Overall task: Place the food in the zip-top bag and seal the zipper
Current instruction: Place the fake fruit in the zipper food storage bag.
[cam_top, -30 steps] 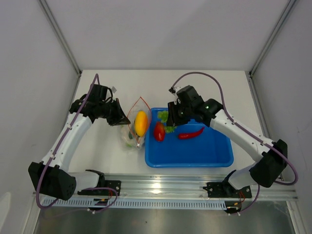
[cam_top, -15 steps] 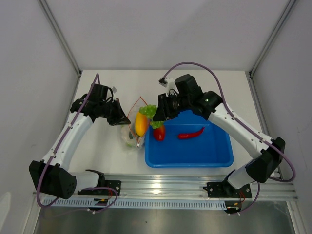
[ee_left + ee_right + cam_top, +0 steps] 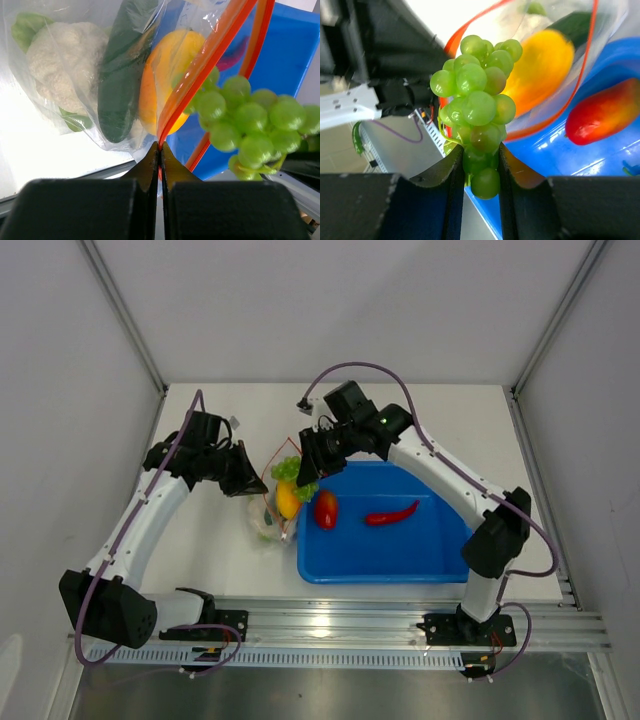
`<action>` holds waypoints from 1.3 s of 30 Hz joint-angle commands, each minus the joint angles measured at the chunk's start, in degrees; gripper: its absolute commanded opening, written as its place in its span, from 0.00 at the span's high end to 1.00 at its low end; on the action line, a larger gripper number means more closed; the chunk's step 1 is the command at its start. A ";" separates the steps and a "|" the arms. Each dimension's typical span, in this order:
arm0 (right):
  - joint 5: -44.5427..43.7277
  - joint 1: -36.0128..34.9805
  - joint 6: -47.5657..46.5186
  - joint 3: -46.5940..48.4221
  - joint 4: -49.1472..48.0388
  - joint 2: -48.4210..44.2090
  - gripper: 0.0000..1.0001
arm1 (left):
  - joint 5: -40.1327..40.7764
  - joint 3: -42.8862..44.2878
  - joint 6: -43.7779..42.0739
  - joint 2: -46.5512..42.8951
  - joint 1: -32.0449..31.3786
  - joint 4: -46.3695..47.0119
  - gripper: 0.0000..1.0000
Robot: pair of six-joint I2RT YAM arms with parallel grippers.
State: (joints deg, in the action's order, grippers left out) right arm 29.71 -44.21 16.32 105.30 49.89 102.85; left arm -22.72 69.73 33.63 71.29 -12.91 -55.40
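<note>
The clear zip-top bag [image 3: 266, 522] lies left of the blue tray and holds a white cauliflower [image 3: 59, 55], a dark green cucumber [image 3: 122, 75] and a yellow squash [image 3: 287, 502]. My left gripper [image 3: 250, 483] is shut on the orange-red zipper [image 3: 210, 50] and holds the bag's mouth up and open. My right gripper [image 3: 303, 475] is shut on a bunch of green grapes [image 3: 475, 100], hanging right at the bag's mouth above the squash [image 3: 540, 70]. The grapes also show in the left wrist view [image 3: 250, 125]. A red tomato [image 3: 326, 508] and a red chili [image 3: 391, 513] lie in the tray.
The blue rectangular tray [image 3: 400, 562] sits right of the bag, its left rim touching the bag. White walls with metal posts close in the table on the left, back and right. The arms' rail runs along the near edge.
My right gripper has lifted the green grapes out of the blue tray and carried them left to the bag's mouth. The left gripper has held still on the zipper.
</note>
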 commanded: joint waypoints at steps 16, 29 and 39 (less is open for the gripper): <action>-1.77 -1.58 0.38 20.39 10.05 15.62 0.86 | -0.75 5.85 0.56 -0.27 -0.10 0.11 1.00; -3.16 -4.22 -1.55 22.76 10.40 16.16 0.35 | -0.92 6.03 0.48 -0.97 -0.10 -0.06 1.00; -12.39 -3.35 -0.68 21.44 9.61 11.16 0.20 | -0.48 6.03 -0.05 -1.59 -0.10 -0.59 0.99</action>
State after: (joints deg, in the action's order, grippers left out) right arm 21.93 -48.16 15.38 125.38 60.20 119.13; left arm -22.72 73.54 33.58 71.24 -12.91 -56.29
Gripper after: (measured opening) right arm 0.797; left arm 0.005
